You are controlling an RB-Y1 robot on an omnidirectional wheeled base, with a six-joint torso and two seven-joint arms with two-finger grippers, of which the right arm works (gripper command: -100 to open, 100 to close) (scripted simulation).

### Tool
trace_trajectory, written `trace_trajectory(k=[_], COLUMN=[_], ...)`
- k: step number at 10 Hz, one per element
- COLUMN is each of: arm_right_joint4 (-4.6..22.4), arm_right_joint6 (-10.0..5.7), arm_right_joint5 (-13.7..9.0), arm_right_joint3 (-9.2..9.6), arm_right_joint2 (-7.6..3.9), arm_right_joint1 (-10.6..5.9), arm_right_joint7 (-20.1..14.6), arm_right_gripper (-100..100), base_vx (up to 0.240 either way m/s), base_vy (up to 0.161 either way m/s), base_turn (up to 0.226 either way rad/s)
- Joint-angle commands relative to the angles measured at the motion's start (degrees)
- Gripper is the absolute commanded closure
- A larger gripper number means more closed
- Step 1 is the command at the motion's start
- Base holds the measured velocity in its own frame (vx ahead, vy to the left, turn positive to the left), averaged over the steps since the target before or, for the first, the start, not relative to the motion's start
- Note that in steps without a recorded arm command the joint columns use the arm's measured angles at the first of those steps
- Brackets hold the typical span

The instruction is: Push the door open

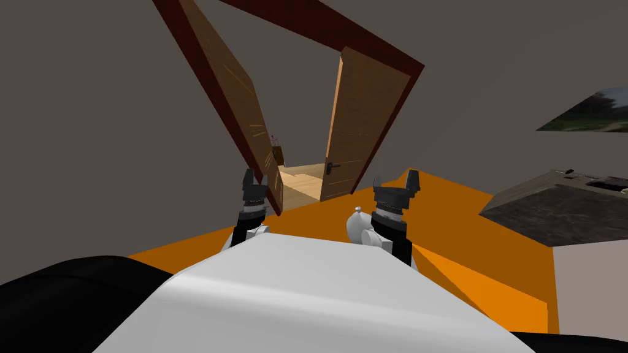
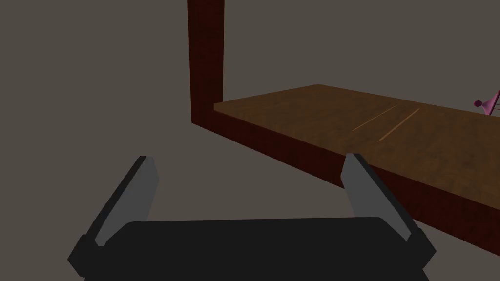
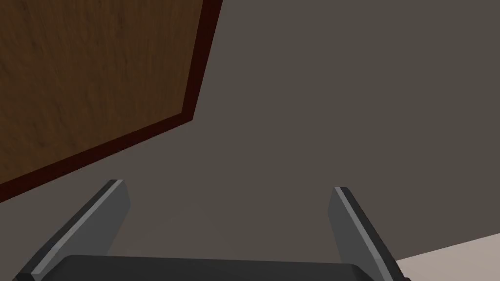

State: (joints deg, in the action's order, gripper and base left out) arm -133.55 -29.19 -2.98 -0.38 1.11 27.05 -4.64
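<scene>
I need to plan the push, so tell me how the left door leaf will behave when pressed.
The left door leaf looks like a rigid wooden slab, so it should swing as one piece rather than flex. It already stands ajar, so probably nothing latches it. Its flat face may let the left gripper, jaws open, slide sideways.

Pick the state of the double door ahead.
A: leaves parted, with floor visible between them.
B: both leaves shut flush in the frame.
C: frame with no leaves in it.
A: the left leaf and right leaf stand apart under the dark red frame, and light wood floor shows through the gap.
</scene>
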Motion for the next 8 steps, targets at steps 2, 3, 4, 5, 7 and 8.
trace_trajectory(k=[2,3,4,5,7,8], arm_right_joint4=[3.4,4.6,5.8,7.1,10.2,10.3], arm_right_joint6=[0.57,0.76,0.97,1.19,1.72,1.72], arm_right_joint5=[0.2,0.2,0.3,0.4,0.6,0.6], arm_right_joint3=[0.37,0.49,0.63,0.76,1.11,1.11], arm_right_joint2=[-0.63,-0.81,-0.99,-1.18,-1.55,-1.55], arm_right_joint1=[-1.80,-2.40,-3.08,-3.76,-5.45,-5.45], arm_right_joint7=[0.2,0.3,0.4,0.5,0.7,0.7], arm_right_gripper=[-100,-100,-100,-100,-100,-100], base_vx=[0.115,0.094,0.092,0.087,0.072,0.073], base_vy=[-0.055,-0.082,-0.086,-0.079,-0.086,-0.055], base_turn=[0.044,0.046,0.035,0.046,0.044,0.024])
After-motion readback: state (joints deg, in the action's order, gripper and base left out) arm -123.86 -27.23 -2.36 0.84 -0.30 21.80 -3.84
